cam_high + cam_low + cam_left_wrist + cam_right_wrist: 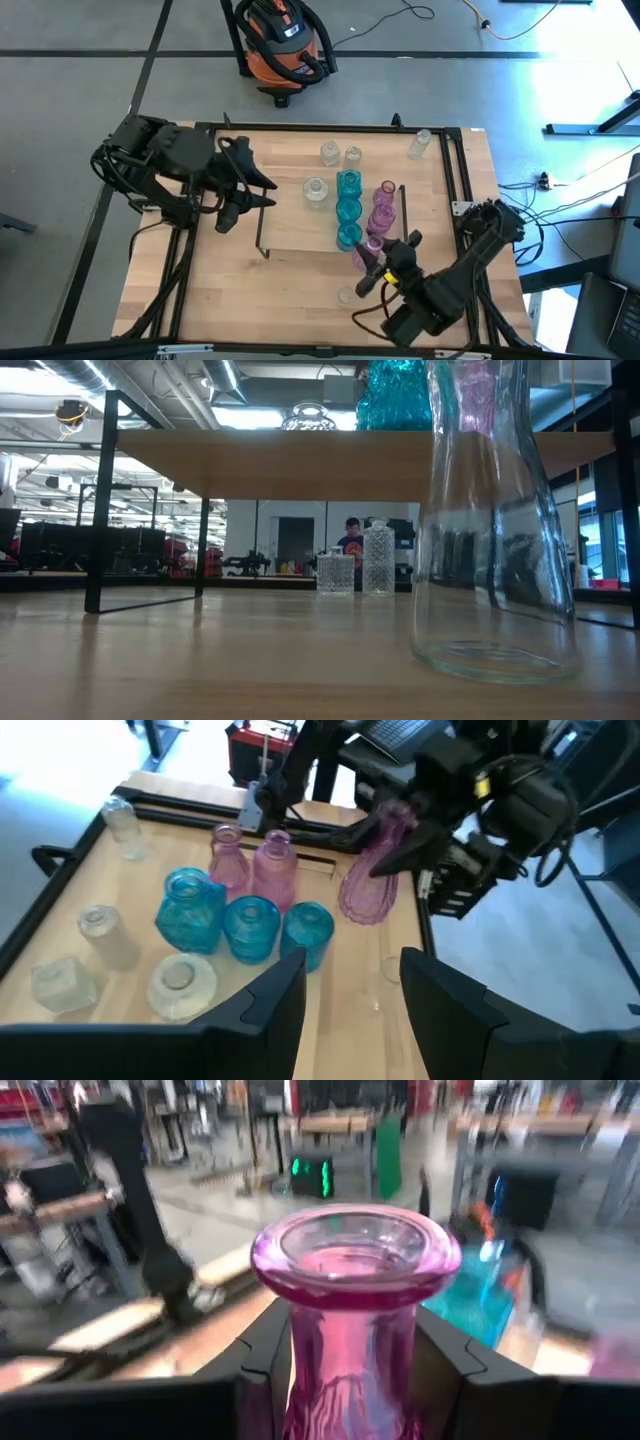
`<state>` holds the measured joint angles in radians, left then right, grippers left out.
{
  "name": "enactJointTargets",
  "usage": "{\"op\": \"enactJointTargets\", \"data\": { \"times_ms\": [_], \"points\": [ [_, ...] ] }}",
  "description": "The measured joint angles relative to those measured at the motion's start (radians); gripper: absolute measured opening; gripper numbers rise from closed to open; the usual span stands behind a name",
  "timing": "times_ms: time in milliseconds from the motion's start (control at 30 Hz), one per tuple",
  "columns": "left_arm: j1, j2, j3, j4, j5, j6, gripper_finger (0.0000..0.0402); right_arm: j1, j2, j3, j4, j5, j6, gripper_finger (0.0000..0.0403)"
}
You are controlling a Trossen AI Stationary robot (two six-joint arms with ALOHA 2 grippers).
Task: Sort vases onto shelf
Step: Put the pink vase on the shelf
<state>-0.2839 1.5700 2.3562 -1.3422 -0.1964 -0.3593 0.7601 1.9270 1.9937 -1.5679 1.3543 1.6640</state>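
Note:
The shelf [290, 225] stands mid-table. On it are a clear vase [316, 190], three teal vases [348, 210] in a row and two pink vases [383, 203]. My right gripper [385, 262] is at the shelf's near right corner, shut on a third pink vase [368, 250]. My left gripper [255, 185] hovers open and empty at the shelf's left end. Three clear vases [340, 155] [420, 143] stand on the table behind the shelf. Another clear vase [346, 295] stands near the front edge. My right gripper pinches the pink vase's neck [350, 1350] just under the flared rim, one finger [262, 1355] on each side. The fingers come roughly level from the table's near right and lie across the neck. The vase [368, 880] is tilted; whether its base touches the shelf I cannot tell.
The clear vase near the front edge looms large in the low view [495, 560], right below the right arm. The table's black rail [455, 170] runs along the right side. An orange shop vacuum [283, 45] sits on the floor beyond the far edge.

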Motion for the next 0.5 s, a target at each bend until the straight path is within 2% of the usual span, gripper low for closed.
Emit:
{"op": "enactJointTargets", "data": {
  "times_ms": [133, 367, 500],
  "points": [
    [-0.013, 0.000, 0.000, 0.000, 0.000, -0.005, 0.0156, 0.013, -0.020, -0.035, -0.001, -0.096, -0.023, 0.0121],
    [-0.018, 0.000, 0.000, 0.000, -0.027, -0.023, 0.0156, -0.006, -0.027, -0.070, -0.003, -0.148, -0.098, 0.0121],
    [-0.018, 0.000, 0.000, 0.000, -0.055, -0.030, 0.0156, -0.023, -0.027, -0.120, -0.002, -0.218, -0.101, 0.0121]
  ]
}}
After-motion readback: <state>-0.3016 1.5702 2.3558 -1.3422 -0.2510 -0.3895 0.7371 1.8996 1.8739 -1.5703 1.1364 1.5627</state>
